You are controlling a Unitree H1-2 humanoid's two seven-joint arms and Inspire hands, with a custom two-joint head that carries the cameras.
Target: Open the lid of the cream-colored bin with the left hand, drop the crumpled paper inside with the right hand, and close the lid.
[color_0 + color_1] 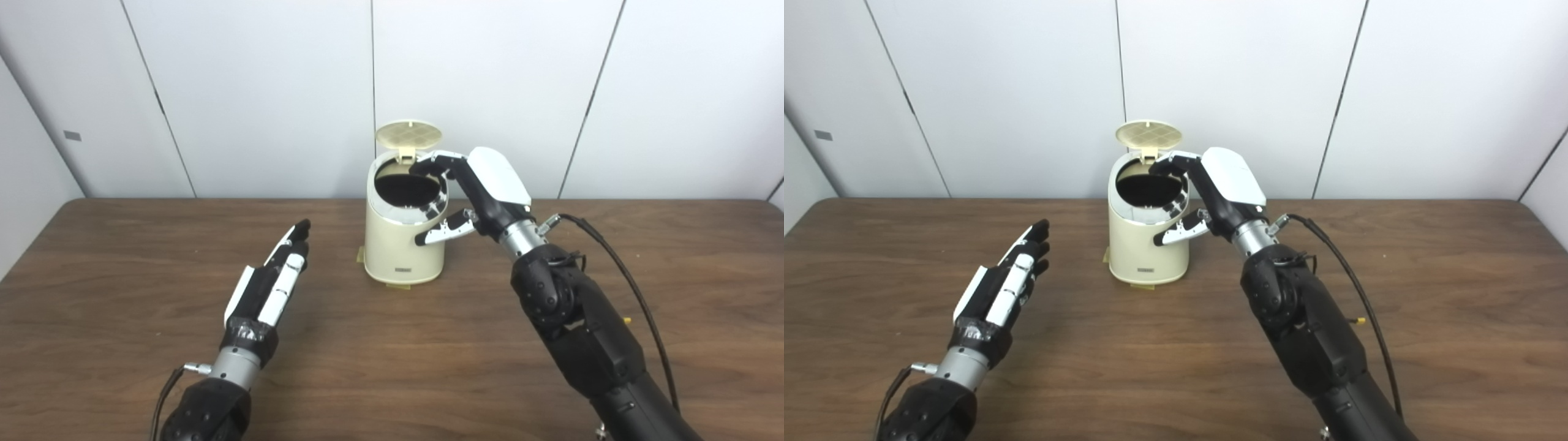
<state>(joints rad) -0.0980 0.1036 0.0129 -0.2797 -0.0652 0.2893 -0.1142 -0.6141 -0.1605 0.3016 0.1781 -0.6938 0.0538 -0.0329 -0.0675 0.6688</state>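
Cream-colored bin (pixel 401 245) stands upright on the dark wooden tabletop (pixel 122 343), toward the far edge, roughly centre. Its round lid (pixel 408 135) is swung up on the rear hinge and stands near vertical, ribbed underside facing the camera. The bin's mouth is open; the interior reads as dark, and its contents cannot be made out.

Right robot hand (pixel 474 184) is raised over the bin's right side, white back plate up. Its fingers (pixel 432 164) reach across the rim above the dark opening, spread and slightly curled; the thumb (pixel 442 229) hangs lower, in front of the bin's right wall, apart from the fingers. Nothing shows between fingers and thumb. The crumpled paper is not visible in either view; whether it lies inside the bin cannot be told.

Left robot hand (pixel 1004 278) is low over the tabletop, well to the left of the bin and nearer the camera, clear of it. Fingers are extended straight and lie side by side, pointing toward the far edge; palm empty, turned on edge. It does not touch the wood.

White wall panels (pixel 245 92) stand behind the tabletop.
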